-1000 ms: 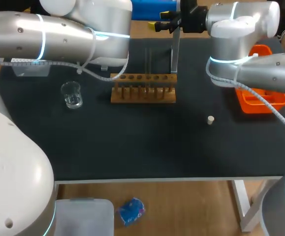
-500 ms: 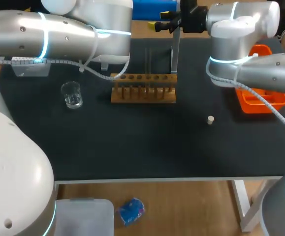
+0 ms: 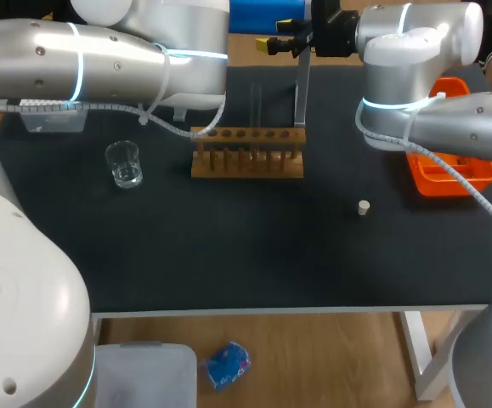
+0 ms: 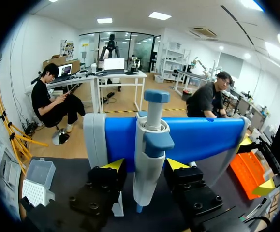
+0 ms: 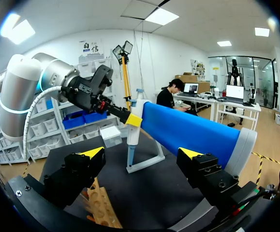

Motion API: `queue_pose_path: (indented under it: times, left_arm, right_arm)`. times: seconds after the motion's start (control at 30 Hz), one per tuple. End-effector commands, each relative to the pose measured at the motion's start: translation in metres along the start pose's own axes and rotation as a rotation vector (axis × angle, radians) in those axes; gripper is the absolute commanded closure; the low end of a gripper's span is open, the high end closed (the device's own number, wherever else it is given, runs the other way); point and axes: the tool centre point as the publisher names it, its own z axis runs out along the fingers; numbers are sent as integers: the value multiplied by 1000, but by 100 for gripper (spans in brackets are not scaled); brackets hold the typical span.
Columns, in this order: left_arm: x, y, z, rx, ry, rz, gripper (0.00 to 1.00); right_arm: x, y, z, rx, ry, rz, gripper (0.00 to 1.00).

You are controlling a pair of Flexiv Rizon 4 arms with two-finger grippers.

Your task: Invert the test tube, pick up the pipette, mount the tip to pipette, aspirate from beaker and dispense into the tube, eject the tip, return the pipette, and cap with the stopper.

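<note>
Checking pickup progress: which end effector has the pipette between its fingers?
The left end effector: the pipette stands between its fingers; the right end effector stands clear.

Black-topped table (image 3: 229, 255), pale front edge, white leg (image 3: 417, 350) under right corner.

Pipette (image 4: 148, 159), between the fingers of the left gripper (image 4: 146, 165): pale grey body, blue plunger knob, blue side button. Left gripper and right gripper (image 5: 142, 153): yellow tips on black finger bodies. Table mat (image 3: 229, 246): plain black. Tube rack (image 3: 246, 167): brown wood. Tray (image 3: 477, 172): orange. Stopper (image 3: 364, 206): cream.
</note>
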Motion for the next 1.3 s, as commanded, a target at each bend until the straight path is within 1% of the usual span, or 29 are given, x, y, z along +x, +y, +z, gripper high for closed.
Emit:
queue_pose_path:
  times: [0.03,0.13,0.2,0.37,0.5,0.63,0.83,0.9,0.97,1.0,1.03,1.07,1.13,1.17,1.27,1.3]
  left_arm:
    - [0,1,-4,5,-1,-1,52]
    - [1,3,-8,4,-3,-3,51]
    - [2,4,-10,2,-5,-5,49]
    - [7,10,-17,0,-8,-15,50]
    - [12,14,-24,0,-11,-21,49]
    - [15,19,-35,3,-27,-27,48]
    - [18,26,-57,18,-41,-26,42]
    - [20,26,-66,34,-17,-13,38]
    - [23,29,-76,46,1,27,25]
    - [26,30,-82,60,30,28,19]
    - [28,31,-88,60,47,23,18]
    - [30,33,-94,64,65,39,18]
    - [33,36,-107,81,118,60,13]
    - [34,38,-115,90,155,58,11]
    - [38,45,-134,95,266,108,10]
    - [40,47,-141,102,323,109,10]
  right_arm:
    - [0,0,1,-1,0,0,0]
    - [0,0,1,-1,0,0,0]
    - [0,0,1,-1,0,0,0]
    - [0,0,1,-1,0,0,0]
    - [0,0,1,-1,0,0,0]
    - [0,0,1,-1,0,0,0]
    - [0,0,1,-1,0,0,0]
    - [0,0,1,-1,0,0,0]
    - [0,0,1,-1,0,0,0]
    - [0,0,1,-1,0,0,0]
    - [0,0,1,-1,0,0,0]
    - [0,0,1,-1,0,0,0]
    - [0,0,1,-1,0,0,0]
    - [0,0,1,-1,0,0,0]
    - [0,0,1,-1,0,0,0]
    - [0,0,1,-1,0,0,0]
